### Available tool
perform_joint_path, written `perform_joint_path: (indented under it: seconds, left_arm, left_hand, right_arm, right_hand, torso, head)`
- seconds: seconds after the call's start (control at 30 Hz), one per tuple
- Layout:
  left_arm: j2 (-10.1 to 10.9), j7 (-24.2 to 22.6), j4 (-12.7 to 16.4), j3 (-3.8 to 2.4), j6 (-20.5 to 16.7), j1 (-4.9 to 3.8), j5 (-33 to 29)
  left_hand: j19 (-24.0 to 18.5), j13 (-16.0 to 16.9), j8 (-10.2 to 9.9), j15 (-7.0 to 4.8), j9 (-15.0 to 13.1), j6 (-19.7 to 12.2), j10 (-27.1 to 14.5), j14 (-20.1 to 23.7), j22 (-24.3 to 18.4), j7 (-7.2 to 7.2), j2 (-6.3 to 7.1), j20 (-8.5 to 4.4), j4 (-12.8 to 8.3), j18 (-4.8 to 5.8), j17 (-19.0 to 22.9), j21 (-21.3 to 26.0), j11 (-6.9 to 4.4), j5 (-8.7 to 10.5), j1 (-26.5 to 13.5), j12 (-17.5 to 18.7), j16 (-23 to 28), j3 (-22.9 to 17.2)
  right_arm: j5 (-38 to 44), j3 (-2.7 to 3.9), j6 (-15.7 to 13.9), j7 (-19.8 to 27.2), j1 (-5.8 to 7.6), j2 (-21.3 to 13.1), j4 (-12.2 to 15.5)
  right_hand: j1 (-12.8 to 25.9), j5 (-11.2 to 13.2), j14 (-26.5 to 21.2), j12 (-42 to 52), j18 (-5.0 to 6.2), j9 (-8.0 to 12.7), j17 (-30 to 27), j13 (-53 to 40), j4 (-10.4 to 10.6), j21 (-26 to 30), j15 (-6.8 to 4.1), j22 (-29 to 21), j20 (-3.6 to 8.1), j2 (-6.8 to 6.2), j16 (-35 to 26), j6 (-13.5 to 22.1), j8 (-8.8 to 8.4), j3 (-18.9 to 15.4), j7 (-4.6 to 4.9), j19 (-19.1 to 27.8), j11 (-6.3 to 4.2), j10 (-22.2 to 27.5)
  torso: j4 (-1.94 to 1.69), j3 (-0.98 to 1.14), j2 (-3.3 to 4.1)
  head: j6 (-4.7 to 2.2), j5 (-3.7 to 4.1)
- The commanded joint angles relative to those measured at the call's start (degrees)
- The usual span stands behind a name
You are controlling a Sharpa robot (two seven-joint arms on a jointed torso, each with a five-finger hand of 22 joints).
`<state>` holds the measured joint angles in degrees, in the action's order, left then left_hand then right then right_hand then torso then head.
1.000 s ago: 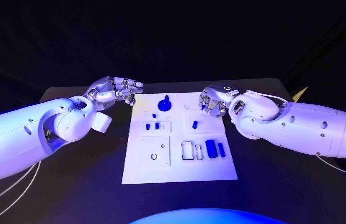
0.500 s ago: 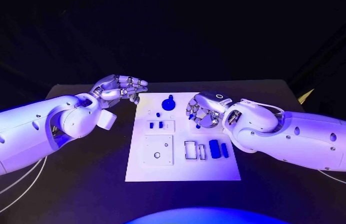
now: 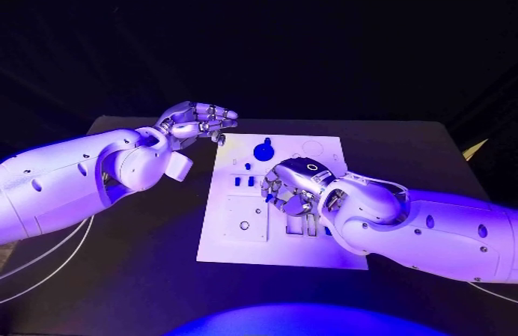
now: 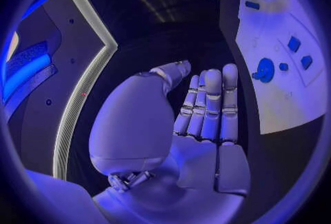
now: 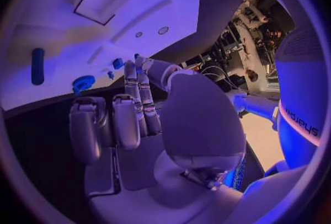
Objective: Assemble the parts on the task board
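Task board (image 3: 232,246): white plate at the centre of the black table (image 3: 129,276), long axis running from 12 to 6 o'clock in the head view.

Parts on the board:
- Round blue part (image 3: 263,153) with a small stem, toward 12 o'clock on the board. Whether it is seated in a socket or merely lying there cannot be told.
- Small blue pieces (image 3: 247,180) just below it, toward the centre, in a short row. They look set into a raised panel, though this is a judgement.
- Long blue part (image 5: 37,65), seen from the right wrist, lying flat on the board, apparently loose.

Progress, as a judgement: early. Several parts appear unplaced, and empty outlines and holes show on the board at 7 o'clock and near 1 o'clock.

Right hand (image 3: 290,188): above the middle of the board, palm down, fingers curled partway over the centre-right parts. The right wrist view shows nothing in its grasp; whether the fingertips touch the board cannot be told.

Left hand (image 3: 200,120): off the board's 11 o'clock corner, above the table, fingers loosely curled in the head view, holding nothing.
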<state>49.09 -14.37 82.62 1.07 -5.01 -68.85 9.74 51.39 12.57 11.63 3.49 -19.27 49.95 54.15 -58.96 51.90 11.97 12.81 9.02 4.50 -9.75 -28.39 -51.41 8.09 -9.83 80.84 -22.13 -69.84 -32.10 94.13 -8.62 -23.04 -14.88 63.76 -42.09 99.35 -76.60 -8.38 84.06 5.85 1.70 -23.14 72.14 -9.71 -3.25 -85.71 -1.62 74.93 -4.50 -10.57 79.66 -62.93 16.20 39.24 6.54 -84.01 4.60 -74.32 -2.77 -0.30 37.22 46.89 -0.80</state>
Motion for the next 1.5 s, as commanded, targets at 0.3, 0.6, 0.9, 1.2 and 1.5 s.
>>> perform_joint_path:
  seconds: [0.3,0.6,0.9,1.2,1.5]
  left_arm:
    - [-0.5,-0.4,-0.4,-0.02,-0.8,-0.04,-0.9]
    - [-0.5,-0.2,-0.4,-0.02,-0.4,-0.04,-1.0]
    - [-0.5,-0.1,-0.4,-0.01,-0.3,-0.04,-1.0]
    - [-0.5,0.0,-0.4,-0.01,-0.1,-0.04,-1.0]
    - [-0.5,0.1,-0.3,-0.01,0.0,-0.04,-1.0]
  left_hand:
    - [0.4,-0.1,-0.4,0.34,0.1,-0.4,-0.3,0.1,-0.1,0.0,-0.04,0.21,-0.1,-0.75,0.1,0.2,0.03,-0.23,0.3,0.2,0.2,0.1]
    - [0.4,-0.1,-0.4,0.36,0.1,-0.5,-0.6,0.2,-0.1,0.02,-0.19,0.26,-0.3,-0.78,0.1,0.3,0.07,-0.43,0.7,0.2,0.3,-0.1]
    - [0.4,-0.1,-0.5,0.39,0.1,-0.6,-0.7,0.2,-0.1,0.05,-0.13,0.28,-0.2,-0.78,0.1,0.3,0.09,-0.39,0.6,0.1,0.4,-0.1]
    - [0.4,-0.1,-0.5,0.41,0.1,-0.6,-0.7,0.2,-0.1,0.07,-0.09,0.29,-0.2,-0.77,0.1,0.3,0.11,-0.36,0.5,0.1,0.4,0.0]
    - [0.4,-0.1,-0.5,0.43,0.1,-0.6,-0.8,0.2,-0.2,0.08,-0.06,0.31,-0.2,-0.77,0.1,0.3,0.13,-0.33,0.5,0.1,0.4,0.0]
  right_arm:
    - [2.0,-0.23,0.8,0.8,-2.01,3.6,-3.0]
    - [2.8,-0.32,0.9,0.4,-2.69,4.5,-4.1]
    - [3.5,-0.33,0.9,-0.5,-2.79,4.5,-4.5]
    - [3.6,-0.33,1.5,-0.7,-2.81,4.9,-4.9]
    - [4.2,-0.34,1.7,-1.2,-2.93,5.5,-5.7]
  right_hand:
    - [0.2,-0.1,2.9,-0.2,-0.62,-0.1,-0.2,-0.2,0.0,-0.4,-0.46,11.4,0.58,0.41,-0.1,-0.3,0.16,0.4,0.04,-3.9,-2.34,-2.6]
    - [0.2,-0.1,2.9,-0.2,-0.64,-0.2,-0.3,-0.2,-0.1,-0.5,-0.45,11.5,0.58,0.42,-0.1,-0.3,0.15,0.4,0.05,-3.9,-2.32,-2.6]
    - [0.2,-0.1,2.9,-0.2,-0.64,-0.2,-0.3,-0.2,-0.1,-0.5,-0.45,11.5,0.58,0.42,-0.1,-0.3,0.15,0.4,0.05,-3.9,-2.32,-2.6]
    - [0.2,-0.1,2.9,-0.2,-0.64,-0.2,-0.3,-0.2,-0.1,-0.5,-0.45,11.5,0.58,0.42,-0.1,-0.3,0.15,0.4,0.05,-3.9,-2.32,-2.6]
    - [0.3,0.0,2.9,-0.3,-0.64,-0.3,-0.3,-0.3,-0.2,-0.5,-0.41,11.5,0.57,0.46,-0.1,-0.2,0.12,0.5,0.11,-3.9,-2.28,-2.5]
  torso:
    - [-0.14,0.09,0.13]
    - [0.01,0.04,0.07]
    - [0.0,0.09,0.09]
    - [0.02,0.03,0.05]
    - [-0.07,0.02,0.05]
  head:
    - [1.32,-2.28]
    - [1.99,-2.77]
    - [2.3,-2.92]
    - [2.51,-2.96]
    - [2.62,-2.99]
